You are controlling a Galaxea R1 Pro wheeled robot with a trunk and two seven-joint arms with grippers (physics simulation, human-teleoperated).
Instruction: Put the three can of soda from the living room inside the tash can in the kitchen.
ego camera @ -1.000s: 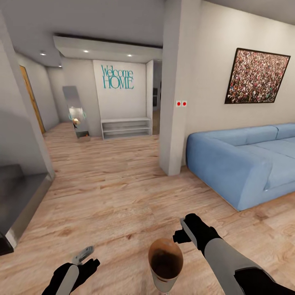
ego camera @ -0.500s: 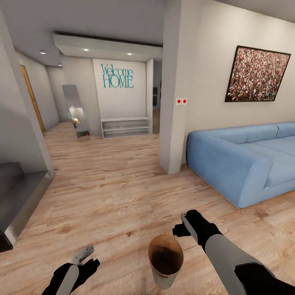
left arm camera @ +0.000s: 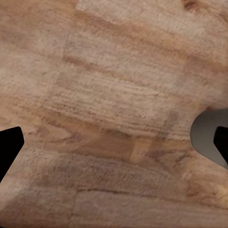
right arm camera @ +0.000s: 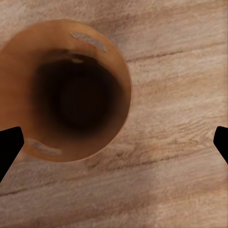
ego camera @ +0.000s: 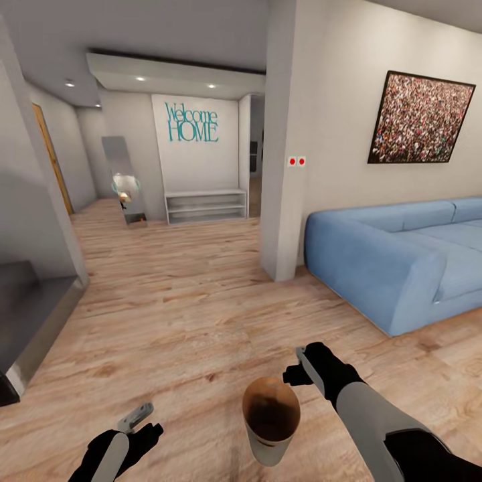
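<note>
Right tool (ego camera: pixel 302 373) hangs with jaws spread and empty just beside the tash can (ego camera: pixel 270 420) at lower centre; left tool (ego camera: pixel 137 418), lower left, is also spread, empty. No soda cans visible inside; I judge the collecting unfinished.

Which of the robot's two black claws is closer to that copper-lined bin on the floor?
The right gripper: it hangs just beside the bin's rim, while the left gripper sits farther off across the wood floor.
</note>
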